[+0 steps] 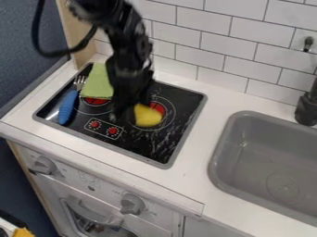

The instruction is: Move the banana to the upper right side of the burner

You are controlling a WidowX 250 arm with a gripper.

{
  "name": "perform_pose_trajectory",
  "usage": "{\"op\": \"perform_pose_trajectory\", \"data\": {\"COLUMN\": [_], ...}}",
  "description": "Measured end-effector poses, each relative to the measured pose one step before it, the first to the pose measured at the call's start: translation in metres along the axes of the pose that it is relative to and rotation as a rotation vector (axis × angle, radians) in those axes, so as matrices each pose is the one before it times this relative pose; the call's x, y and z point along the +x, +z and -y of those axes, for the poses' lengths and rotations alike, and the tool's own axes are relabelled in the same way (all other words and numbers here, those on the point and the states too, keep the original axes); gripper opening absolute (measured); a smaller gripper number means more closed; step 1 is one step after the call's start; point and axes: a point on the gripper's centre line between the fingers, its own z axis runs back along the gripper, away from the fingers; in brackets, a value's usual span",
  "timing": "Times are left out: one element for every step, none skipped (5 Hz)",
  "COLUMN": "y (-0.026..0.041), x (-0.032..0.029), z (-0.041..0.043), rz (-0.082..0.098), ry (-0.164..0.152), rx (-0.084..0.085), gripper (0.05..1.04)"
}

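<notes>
The banana [147, 116], a yellow shape, lies just below and to the right of the gripper [131, 102] in the camera view, over the lower left part of the right burner [157, 108], whose red centre shows beside the banana's upper right edge. The gripper hangs down over the stove top [151, 150], right up against the banana in the view; I cannot tell how far open it is, nor whether it has hold of the banana. Just left of the gripper, a green cloth [98, 83] lies partly over the left burner [96, 100], its lower edge at that burner's red centre. Farther left, a fork [68, 104] with a blue handle lies along the stove's edge, tines pointing away from the camera. Below and to the left of the gripper is a control panel [104, 129] with two red dials. Beyond the stove top, the white counter [198, 152] runs to the right, where a grey sink [266, 152] sits well apart from the gripper, with a black faucet [306, 109] at its far edge. Behind the gripper rises a white tiled wall [204, 28]. Below it, toward the camera, the oven front [93, 192] carries two grey knobs [132, 203].
</notes>
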Motion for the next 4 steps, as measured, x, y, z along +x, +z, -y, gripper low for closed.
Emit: {"op": "perform_pose_trajectory", "data": {"y": [0.00878,-0.00529,-0.01366,-0.02039], "x": [-0.0012,-0.0117,-0.00938,-0.00879], "z": [0.03197,0.01856,0.00923,-0.00008], "rz": [0.0302,-0.0372,-0.0109,-0.0053], "ry": [0.0018,0.0211,-0.0072,-0.0249], "rx": [-0.0192,0.0015,0.0211,0.0406], "gripper": [0.556,0.556,0.556,0.556]}}
